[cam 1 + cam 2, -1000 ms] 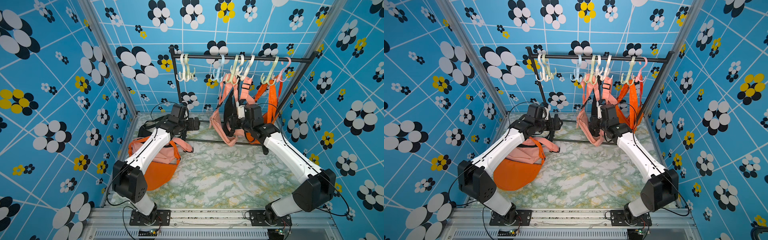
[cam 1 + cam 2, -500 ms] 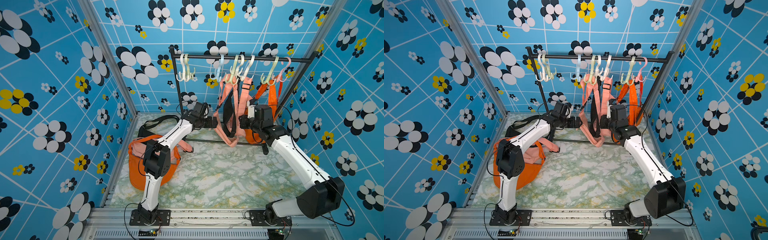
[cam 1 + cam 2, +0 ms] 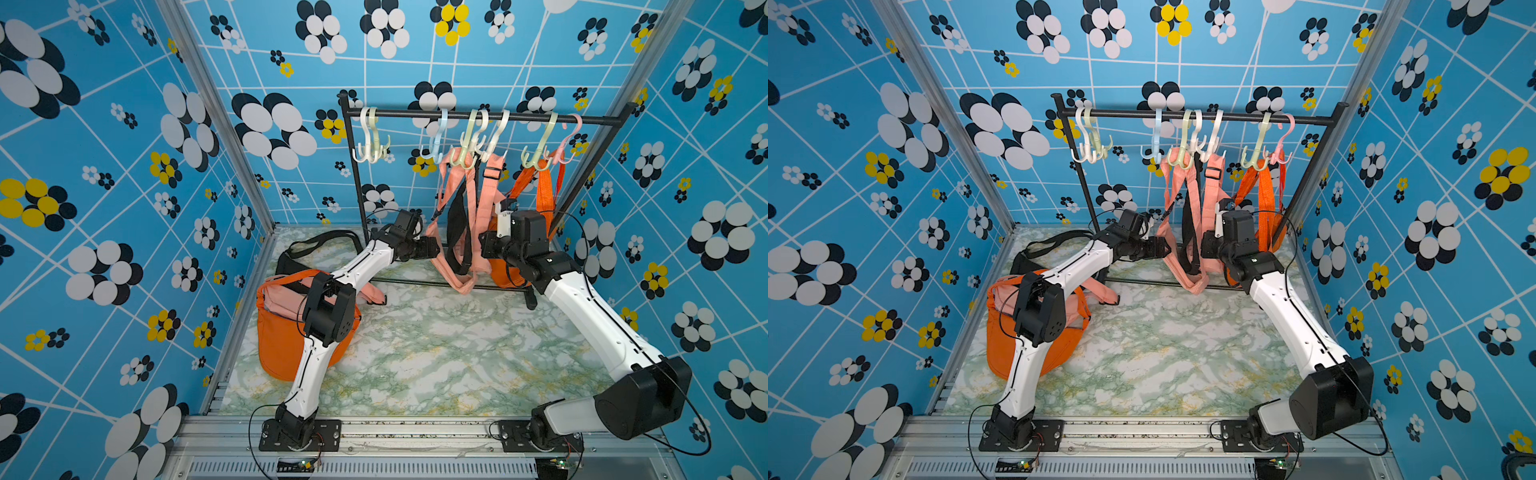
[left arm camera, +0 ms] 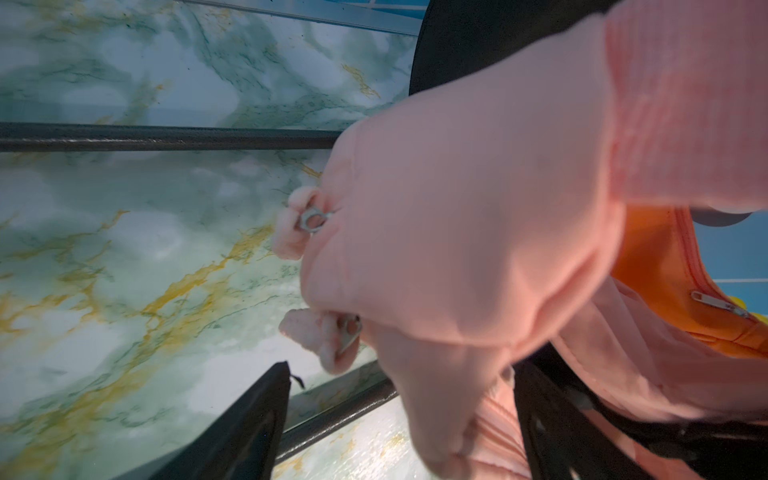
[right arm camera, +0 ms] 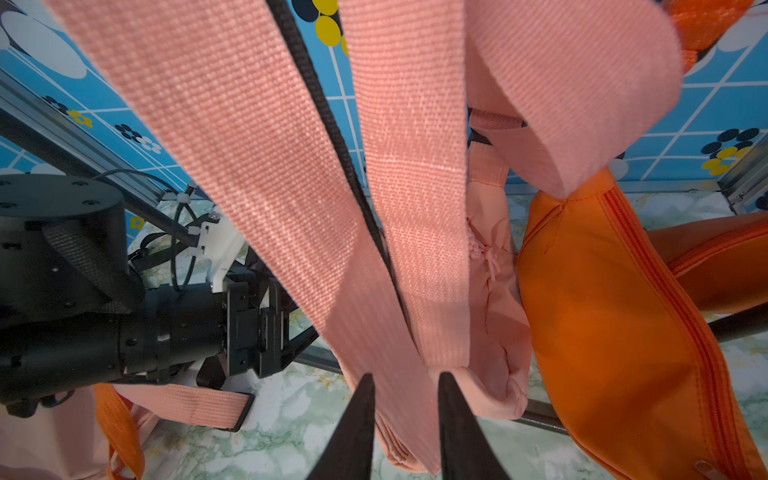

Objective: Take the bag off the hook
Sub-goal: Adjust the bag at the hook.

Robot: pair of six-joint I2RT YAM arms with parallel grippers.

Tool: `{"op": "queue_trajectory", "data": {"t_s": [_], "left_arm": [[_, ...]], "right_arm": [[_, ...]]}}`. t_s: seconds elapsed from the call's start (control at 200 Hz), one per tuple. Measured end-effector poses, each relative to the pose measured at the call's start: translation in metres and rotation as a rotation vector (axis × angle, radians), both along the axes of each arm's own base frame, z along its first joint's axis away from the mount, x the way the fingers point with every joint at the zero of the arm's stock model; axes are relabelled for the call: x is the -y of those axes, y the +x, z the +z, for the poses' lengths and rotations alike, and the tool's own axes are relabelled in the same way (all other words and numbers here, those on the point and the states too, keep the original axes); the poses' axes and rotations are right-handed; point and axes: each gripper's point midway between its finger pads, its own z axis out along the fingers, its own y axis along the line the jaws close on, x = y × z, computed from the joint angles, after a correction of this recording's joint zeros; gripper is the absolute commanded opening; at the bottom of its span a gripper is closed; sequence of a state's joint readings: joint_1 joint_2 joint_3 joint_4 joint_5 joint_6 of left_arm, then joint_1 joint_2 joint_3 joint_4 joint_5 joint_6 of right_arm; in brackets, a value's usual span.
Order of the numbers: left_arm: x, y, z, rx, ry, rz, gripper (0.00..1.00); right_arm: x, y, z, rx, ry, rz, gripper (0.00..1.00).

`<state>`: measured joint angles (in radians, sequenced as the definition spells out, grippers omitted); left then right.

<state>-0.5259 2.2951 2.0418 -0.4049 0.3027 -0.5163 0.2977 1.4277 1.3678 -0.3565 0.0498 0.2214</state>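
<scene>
My right gripper point(image 5: 406, 375) has its two black fingers close together, with the salmon-pink woven strap point(image 5: 270, 166) between them, not yet pinched, low on its length. My left gripper point(image 4: 399, 370) stands wide. One finger point(image 4: 249, 428) is clear of the cloth, with marble showing in the gap. The pale pink soft fabric bag point(image 4: 457, 208) bulges between the jaws, and I can't tell whether the far finger touches it.

In a top view the straps run up to a pale green plastic hook point(image 3: 471, 139) on the black metal rail point(image 3: 415, 114). The bag hangs there, its body low near the green-veined marble tabletop point(image 3: 436, 353). It is slack and creased, two small metal pulls point(image 4: 311, 218) with pink tufts show, and an orange fabric bag point(image 5: 602, 311) presses against its side.
</scene>
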Motion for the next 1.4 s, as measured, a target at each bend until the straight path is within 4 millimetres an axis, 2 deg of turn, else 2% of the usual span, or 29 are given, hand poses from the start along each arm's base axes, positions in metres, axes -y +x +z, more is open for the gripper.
{"op": "queue_trajectory", "data": {"t_s": [0.075, 0.195, 0.305, 0.43, 0.54, 0.68, 0.75, 0.84, 0.905, 1.095, 1.24, 1.305, 1.399], "left_arm": [[0.003, 0.001, 0.001, -0.001, -0.018, -0.003, 0.16], [0.003, 0.001, 0.004, -0.009, -0.037, -0.005, 0.00], [-0.001, 0.003, 0.007, -0.016, -0.051, -0.003, 0.00], [-0.024, -0.005, 0.020, -0.027, -0.056, 0.027, 0.00], [-0.055, -0.019, 0.049, -0.005, -0.071, 0.066, 0.00], [-0.094, -0.036, 0.104, 0.077, -0.108, 0.120, 0.00], [-0.110, -0.043, 0.128, 0.121, -0.124, 0.145, 0.00], [-0.124, -0.052, 0.146, 0.156, -0.133, 0.168, 0.00], [-0.133, -0.058, 0.153, 0.167, -0.135, 0.180, 0.00], [-0.150, -0.074, 0.154, 0.156, -0.127, 0.204, 0.00], [-0.168, -0.080, 0.157, 0.148, -0.127, 0.232, 0.00], [-0.178, -0.083, 0.160, 0.149, -0.128, 0.249, 0.00], [-0.196, -0.089, 0.165, 0.156, -0.127, 0.283, 0.00]], "right_arm": [[0.000, 0.000, 0.000, -0.001, 0.002, 0.002, 0.29], [-0.002, -0.001, 0.002, -0.003, 0.005, 0.009, 0.29], [-0.007, -0.001, 0.010, 0.003, 0.023, 0.033, 0.33], [-0.019, -0.001, 0.020, 0.015, 0.064, 0.091, 0.41], [-0.026, 0.002, 0.029, 0.025, 0.097, 0.116, 0.46], [-0.036, 0.015, 0.048, 0.055, 0.146, 0.138, 0.51], [-0.044, 0.023, 0.060, 0.074, 0.179, 0.155, 0.61], [-0.054, 0.032, 0.074, 0.098, 0.220, 0.179, 0.73], [-0.063, 0.036, 0.081, 0.111, 0.241, 0.197, 0.76], [-0.095, 0.043, 0.100, 0.151, 0.264, 0.254, 0.69], [-0.100, 0.052, 0.115, 0.182, 0.287, 0.253, 0.67], [-0.099, 0.055, 0.120, 0.194, 0.295, 0.241, 0.57], [-0.095, 0.058, 0.125, 0.210, 0.294, 0.213, 0.38]]}}
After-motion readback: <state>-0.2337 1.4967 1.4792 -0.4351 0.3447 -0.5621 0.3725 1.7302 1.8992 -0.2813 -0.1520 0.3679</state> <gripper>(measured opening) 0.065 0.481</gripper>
